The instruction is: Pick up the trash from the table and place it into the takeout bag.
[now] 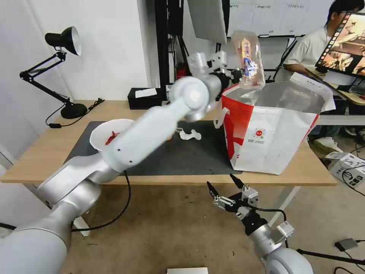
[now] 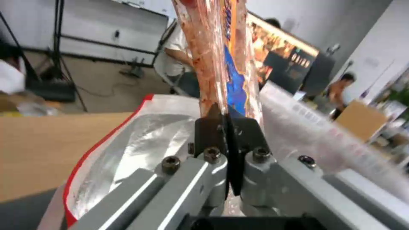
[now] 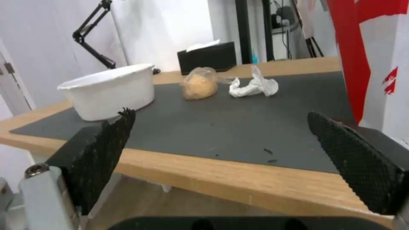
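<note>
The left gripper (image 1: 236, 74) holds a clear plastic wrapper (image 1: 249, 61) upright above the open mouth of the takeout bag (image 1: 273, 133), its fingers (image 2: 213, 126) pressed together on the wrapper's lower edge; red smears and a blue-and-orange label show through the plastic in the left wrist view. The bag stands on the right part of the table (image 1: 49, 152), its silver foil lining (image 2: 140, 143) exposed below the wrapper. The right gripper (image 1: 225, 186) hovers in front of the table's front edge, fingers (image 3: 106, 140) spread wide and holding nothing. On the dark grey mat (image 3: 238, 121) remain the white bowl (image 3: 108, 91), a knotted clear bag with a beige lump (image 3: 198, 83) and a crumpled white tissue (image 3: 254, 86) just beside it. A black tissue box (image 1: 144, 98) sits at the table's far edge
</note>
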Tool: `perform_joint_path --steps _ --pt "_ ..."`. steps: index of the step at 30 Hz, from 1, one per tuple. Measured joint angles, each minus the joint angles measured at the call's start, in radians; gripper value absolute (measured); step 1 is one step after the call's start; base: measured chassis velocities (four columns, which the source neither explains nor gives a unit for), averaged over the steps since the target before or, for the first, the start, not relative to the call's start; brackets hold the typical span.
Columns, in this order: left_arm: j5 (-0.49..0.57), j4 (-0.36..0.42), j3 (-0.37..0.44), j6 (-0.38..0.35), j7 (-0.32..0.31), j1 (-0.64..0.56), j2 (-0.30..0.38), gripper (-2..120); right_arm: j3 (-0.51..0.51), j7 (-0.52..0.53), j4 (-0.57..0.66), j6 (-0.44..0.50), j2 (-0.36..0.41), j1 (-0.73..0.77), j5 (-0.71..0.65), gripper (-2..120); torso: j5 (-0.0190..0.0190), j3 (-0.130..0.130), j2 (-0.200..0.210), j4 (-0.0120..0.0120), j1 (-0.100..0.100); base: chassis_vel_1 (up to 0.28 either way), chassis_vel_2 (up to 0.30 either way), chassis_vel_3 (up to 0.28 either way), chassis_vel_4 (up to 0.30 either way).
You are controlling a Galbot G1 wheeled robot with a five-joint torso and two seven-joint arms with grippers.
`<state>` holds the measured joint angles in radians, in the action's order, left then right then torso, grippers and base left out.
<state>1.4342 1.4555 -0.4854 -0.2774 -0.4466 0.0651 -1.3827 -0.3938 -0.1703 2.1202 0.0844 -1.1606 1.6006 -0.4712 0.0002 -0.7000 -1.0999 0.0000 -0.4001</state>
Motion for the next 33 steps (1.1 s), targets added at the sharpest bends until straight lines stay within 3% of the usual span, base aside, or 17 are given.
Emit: perform_joint_path --steps 5,18,26,33 --pt "-0.062 -0.023 -0.049 0.001 0.025 0.001 -0.024 0 0.002 0.000 0.001 0.000 0.002 0.000 -0.001 100 -0.0001 0.000 0.000 0.0000 0.000 0.000 0.000 0.000 0.000" --pt "-0.035 -0.008 -0.069 -0.024 0.038 -0.002 -0.015 0 0.005 0.001 -0.006 0.000 0.005 0.000 -0.002 100 -0.0001 0.000 0.000 0.0000 0.000 0.000 0.000 0.000 0.000" --pt "0.066 0.011 -0.059 -0.062 0.035 -0.002 -0.007 25 0.011 0.004 -0.013 -0.002 0.004 -0.005 -0.003 100 -0.0002 0.000 0.000 0.0000 0.000 0.000 0.000 0.000 0.000" --pt "0.110 0.013 -0.039 -0.074 0.031 -0.002 -0.012 56 0.016 0.004 -0.016 -0.003 0.002 -0.007 -0.003 100 -0.0002 0.000 0.000 0.0000 0.000 0.000 0.000 0.000 0.000"
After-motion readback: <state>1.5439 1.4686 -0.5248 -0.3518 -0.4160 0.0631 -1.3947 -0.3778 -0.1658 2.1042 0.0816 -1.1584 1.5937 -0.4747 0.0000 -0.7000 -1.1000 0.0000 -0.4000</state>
